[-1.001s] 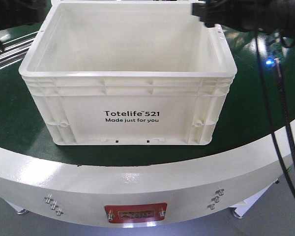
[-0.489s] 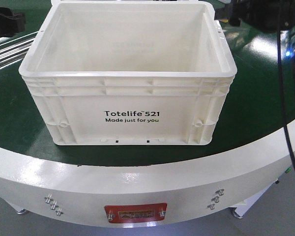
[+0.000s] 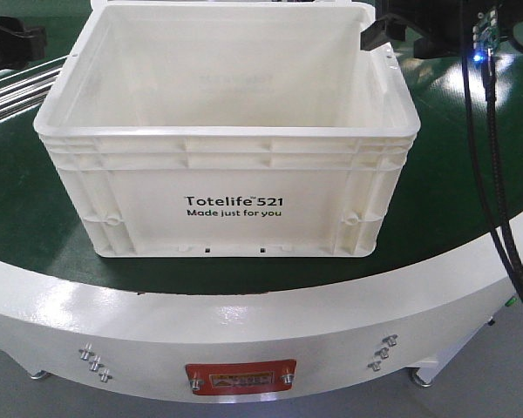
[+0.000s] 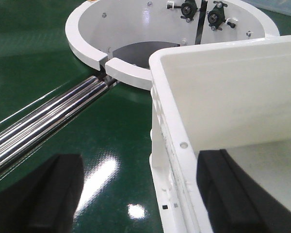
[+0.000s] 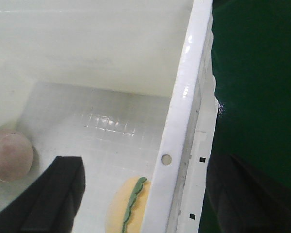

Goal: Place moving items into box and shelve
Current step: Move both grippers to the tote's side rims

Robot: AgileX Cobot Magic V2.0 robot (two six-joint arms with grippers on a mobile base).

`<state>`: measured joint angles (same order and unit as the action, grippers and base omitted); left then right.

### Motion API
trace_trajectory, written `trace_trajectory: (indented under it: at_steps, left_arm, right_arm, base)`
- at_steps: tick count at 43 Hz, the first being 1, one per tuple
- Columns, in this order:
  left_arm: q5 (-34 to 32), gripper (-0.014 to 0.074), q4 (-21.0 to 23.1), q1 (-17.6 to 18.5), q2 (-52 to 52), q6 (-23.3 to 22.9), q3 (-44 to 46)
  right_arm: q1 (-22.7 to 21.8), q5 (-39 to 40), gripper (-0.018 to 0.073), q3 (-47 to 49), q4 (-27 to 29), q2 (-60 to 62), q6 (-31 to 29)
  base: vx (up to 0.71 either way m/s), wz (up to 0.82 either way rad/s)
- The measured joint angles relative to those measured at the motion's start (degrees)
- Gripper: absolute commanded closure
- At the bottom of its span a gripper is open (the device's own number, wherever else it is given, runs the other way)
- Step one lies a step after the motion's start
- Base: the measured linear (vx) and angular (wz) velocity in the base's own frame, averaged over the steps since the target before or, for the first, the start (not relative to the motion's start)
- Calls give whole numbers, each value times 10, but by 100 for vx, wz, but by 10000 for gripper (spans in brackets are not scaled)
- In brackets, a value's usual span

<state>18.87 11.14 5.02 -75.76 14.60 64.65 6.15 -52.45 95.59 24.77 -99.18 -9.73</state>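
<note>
The cream-white box (image 3: 227, 131) marked "Totelife 521" stands on the green round table. In the right wrist view two plush toys lie on its floor: a pinkish-beige one (image 5: 9, 158) and a yellow-orange one with a green leaf (image 5: 128, 204). My right gripper (image 5: 145, 199) is open and straddles the box's right rim (image 5: 184, 107), one finger inside and one outside. My left gripper (image 4: 140, 199) is open and hangs clear of the box's left rim (image 4: 169, 126). In the front view the left gripper (image 3: 9, 39) shows at the far left and the right gripper (image 3: 383, 35) at the box's back right corner.
Steel rollers (image 4: 48, 121) run across the green surface left of the box. A white ring hub (image 4: 136, 29) sits beyond them. The table's white outer rim (image 3: 261, 322) curves along the front. Black cables (image 3: 497, 218) hang at the right.
My right arm swung away to the right, then came back to the box's back right corner. My left arm drew back to the left edge and has held there.
</note>
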Motion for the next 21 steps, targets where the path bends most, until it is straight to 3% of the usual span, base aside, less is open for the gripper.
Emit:
trace_trajectory:
  at_steps: [12, 21]
  left_arm:
    - [0, 12, 0, 0, 0, 0, 0]
    - [0, 12, 0, 0, 0, 0, 0]
  right_arm:
    - [11, 0, -5, 1, -6, -28, 0]
    - [45, 1, -1, 11, -66, -39, 11]
  base:
    - [0, 0]
    - [0, 0]
